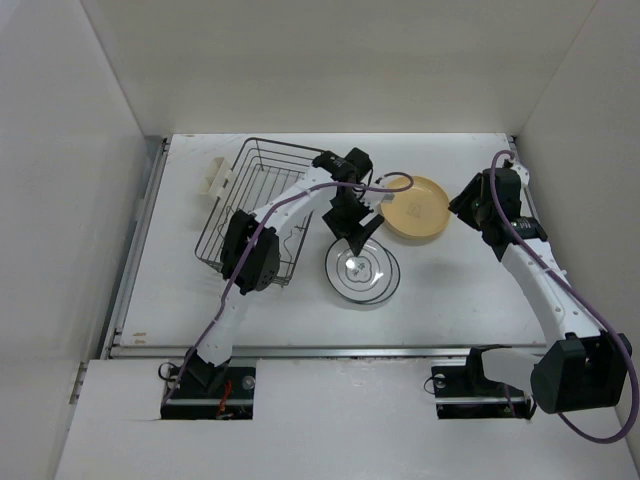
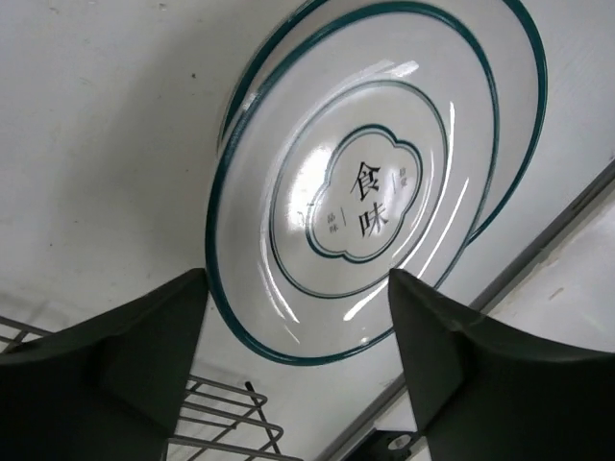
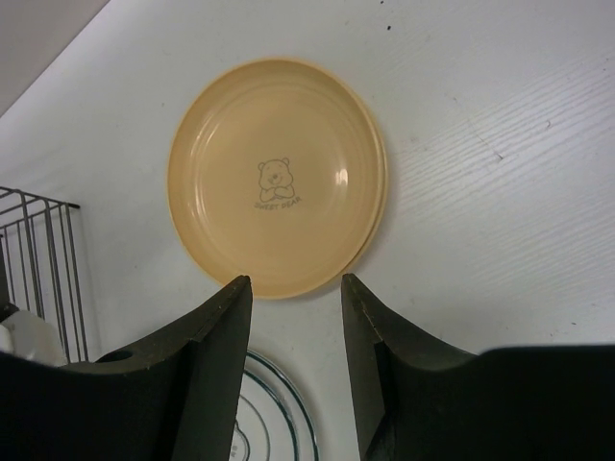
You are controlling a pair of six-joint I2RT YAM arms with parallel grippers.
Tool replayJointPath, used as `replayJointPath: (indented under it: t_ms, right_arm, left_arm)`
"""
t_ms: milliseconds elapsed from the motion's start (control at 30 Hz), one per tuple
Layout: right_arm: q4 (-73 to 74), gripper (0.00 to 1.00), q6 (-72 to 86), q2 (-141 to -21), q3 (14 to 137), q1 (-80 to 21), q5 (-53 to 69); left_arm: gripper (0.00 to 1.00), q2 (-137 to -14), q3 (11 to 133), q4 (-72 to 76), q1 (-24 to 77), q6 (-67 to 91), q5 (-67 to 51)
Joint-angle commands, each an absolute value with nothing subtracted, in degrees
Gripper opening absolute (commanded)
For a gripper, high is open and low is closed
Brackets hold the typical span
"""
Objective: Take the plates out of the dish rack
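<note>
The black wire dish rack [image 1: 258,190] stands at the left with no plate showing in it. Two white plates with dark teal rings [image 1: 362,272] lie stacked on the table right of it. My left gripper [image 1: 356,238] hovers open and empty above them; in the left wrist view [image 2: 298,276] the plates [image 2: 370,182] fill the space beyond its fingers. Two yellow-tan plates [image 1: 418,208] lie stacked further back. My right gripper [image 1: 460,206] is open and empty beside them; in the right wrist view [image 3: 295,280] the yellow plates [image 3: 277,178] lie just beyond the fingertips.
A small cream piece [image 1: 215,177] hangs on the rack's left side. Rack wires show in the left wrist view [image 2: 221,413] and the right wrist view [image 3: 38,259]. A metal rail [image 1: 330,350] runs along the table's near edge. White walls close in left, right and back.
</note>
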State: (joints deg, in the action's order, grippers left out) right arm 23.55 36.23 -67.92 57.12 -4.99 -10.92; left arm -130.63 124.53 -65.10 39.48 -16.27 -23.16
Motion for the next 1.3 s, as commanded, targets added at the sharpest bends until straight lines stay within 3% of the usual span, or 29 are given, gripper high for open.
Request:
replayJointPath:
  t_ms: [0,167,233,300,367,433,567,700,867,1100,1233,1267]
  right_arm:
    - [22.0,0.48,35.2,-66.3,57.0,-5.4,-10.9]
    - [21.4,0.48,35.2,-67.4,57.0,-5.4,-10.3]
    - [21.4,0.48,35.2,-67.9,57.0,-5.4,-10.3]
    - [20.9,0.48,35.2,-68.5,57.0,-5.4,-9.1]
    - [20.9,0.48,35.2,-69.1,57.0,-5.4,-8.6]
    - [19.4,0.48,35.2,-69.6,57.0,-6.0,-8.1]
    - [18.2,0.48,33.6,-71.6,57.6,-6.6,-8.1]
    - [17.6,0.48,33.0,-75.3,60.0,-7.3,-8.1]
    - [16.4,0.48,32.4,-80.8,65.1,-7.8,-8.1]
    - [16.4,0.48,32.4,-88.8,71.6,-7.8,-7.6]
    - [17.0,0.48,32.4,-90.7,73.4,-7.8,-7.6]
    - [17.0,0.48,32.4,-91.2,73.4,-7.8,-7.6]
  left_arm:
    - [0.76,-130.2,126.5,-67.5,42.0,-19.1,-21.2]
    - [0.84,-123.0,127.7,-63.2,40.2,-15.1,-19.4]
    - [0.92,-119.8,128.3,-59.9,38.2,-12.4,-17.0]
    - [1.00,-115.4,128.3,-56.4,34.7,-8.7,-5.5]
    - [1.00,-112.8,128.9,-55.9,31.6,-8.2,5.3]
    - [1.00,-111.6,128.9,-55.9,25.6,-7.4,8.7]
    - [1.00,-111.0,128.9,-59.9,14.3,-5.0,9.2]
    - [1.00,-109.1,120.1,-61.2,5.3,-4.5,8.4]
    - [1.00,-103.7,106.2,-60.0,-4.4,-5.8,-4.4]
    - [0.85,-104.1,94.8,-59.4,-6.3,-8.8,-10.9]
    - [0.46,-108.5,94.8,-58.9,-6.9,-8.3,-8.0]
    - [0.28,-109.5,95.8,-58.9,-7.6,-7.7,-8.0]
